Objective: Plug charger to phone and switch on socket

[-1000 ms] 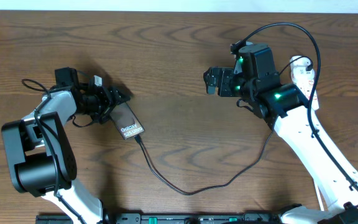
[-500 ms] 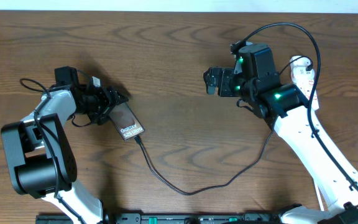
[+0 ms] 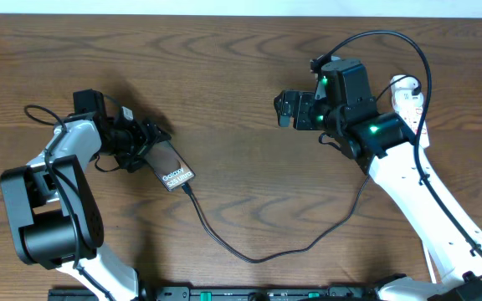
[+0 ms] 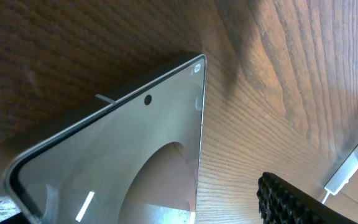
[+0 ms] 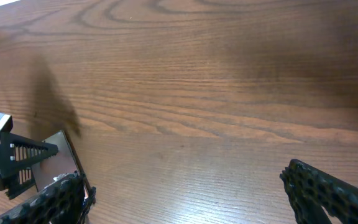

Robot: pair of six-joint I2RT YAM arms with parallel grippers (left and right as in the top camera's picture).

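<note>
**Q:** Broadly, what does the overhead view show, from the largest item down?

**A:** A wooden table (image 3: 241,58) bears everything. The left arm (image 3: 53,209) reaches in from one side and the right arm (image 3: 417,192) from the other, so each covers its own half: the phone's side and the socket's side.

**Q:** How do the grippers stand?

**A:** The left gripper (image 3: 147,140) sits at the unlabelled end of the phone (image 3: 174,167), which lies flat, left of centre, screen up. In the left wrist view one finger (image 4: 297,202) stands off the phone's edge with bare wood between, so the hand reads as released, not clamping. The right gripper (image 3: 284,109) hovers mid-table. Its fingers are spread wide with nothing between them, as the right wrist view confirms.

**Q:** And the smaller parts?

**A:** The socket (image 3: 408,94) lies at the far right, largely hidden behind the right arm. The charger (image 3: 249,257) emerges from under that arm and runs in a slack loop across the near table. Its plug tip (image 3: 185,187) meets the phone's labelled end, seemingly seated. Judged so, only switching on is left, and the free right gripper, nearest the socket, suits that press. Whether the socket is on cannot be read here.
</note>
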